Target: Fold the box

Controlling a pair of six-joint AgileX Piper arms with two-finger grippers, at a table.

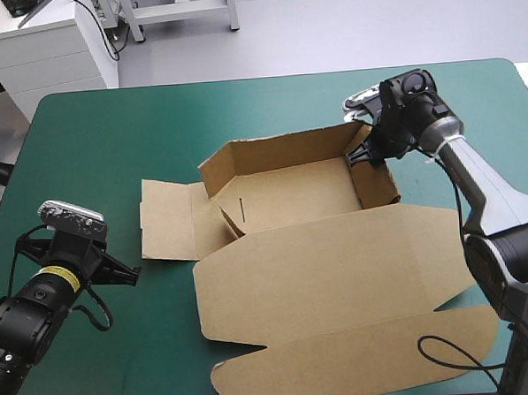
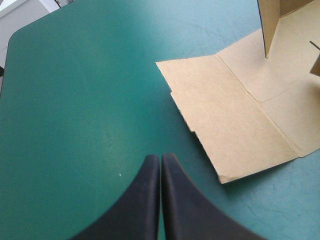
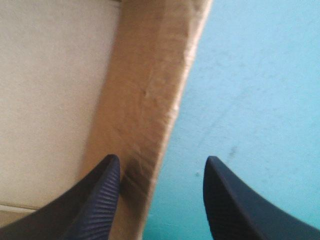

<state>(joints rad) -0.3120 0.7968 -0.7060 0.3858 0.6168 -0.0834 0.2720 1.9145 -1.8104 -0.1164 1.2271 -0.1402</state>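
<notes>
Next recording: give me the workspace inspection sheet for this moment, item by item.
Surface: teal-green cover, lying flat.
Job's things: brown box, partly folded; far and right walls raised, left flap and lid flat.
Clutter: nothing seen.
Grippers: left gripper shut, over bare cover beside the left flap; right gripper open, the right wall between its fingers.
Cables: black ones along both arms and by the white cabinet.
Surroundings: pale grey floor, white drawer cabinet, legs of a white frame.

Pale and evenly lit

Teal-green table cover (image 1: pixel 154 124) with rounded far corners, filling most of the high view. Beyond its far edge, pale grey floor (image 1: pixel 343 25). At the far left, a white drawer cabinet (image 1: pixel 44 54); beside it, the legs of a white frame (image 1: pixel 183 7).
</notes>
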